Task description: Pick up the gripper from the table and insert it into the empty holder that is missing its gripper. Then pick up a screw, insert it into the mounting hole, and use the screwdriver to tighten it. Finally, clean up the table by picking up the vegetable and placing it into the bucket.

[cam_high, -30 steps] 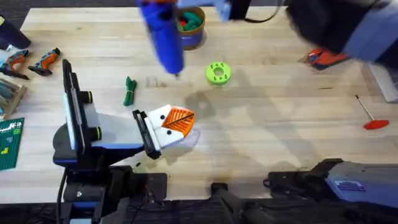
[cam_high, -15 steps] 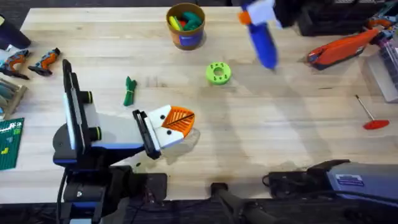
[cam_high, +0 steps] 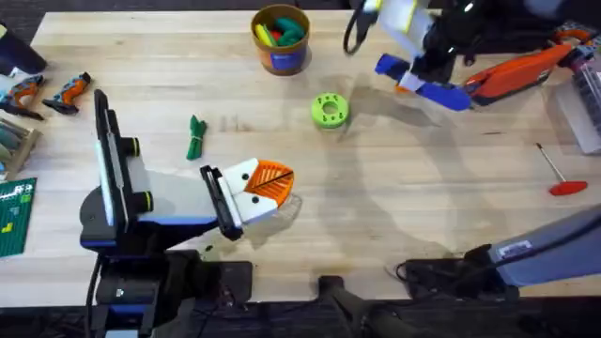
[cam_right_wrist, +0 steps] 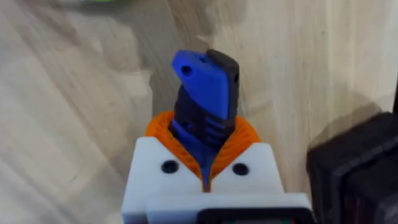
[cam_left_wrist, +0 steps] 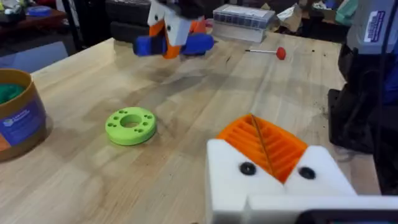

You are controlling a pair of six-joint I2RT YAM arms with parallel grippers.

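Blue screwdriver [cam_high: 424,84], lime-green disc [cam_high: 329,110], dark-green vegetable [cam_high: 195,137], yellow-orange bucket [cam_high: 280,58]

A robotics lab or workshop: a pale wooden desk [cam_high: 394,207] strewn with hand tools, a red-handled tool [cam_high: 562,178], clear parts box [cam_left_wrist: 244,15]

- No legible text, brand or number anywhere.
- bucket [cam_left_wrist: 18,118]: blue label band has pale marks, too blurred to read.
- right arm's link [cam_high: 526,252]: small white sticker with print, unreadable.
- green card [cam_high: 16,218] at the table's left edge: tiny white marks, unreadable.
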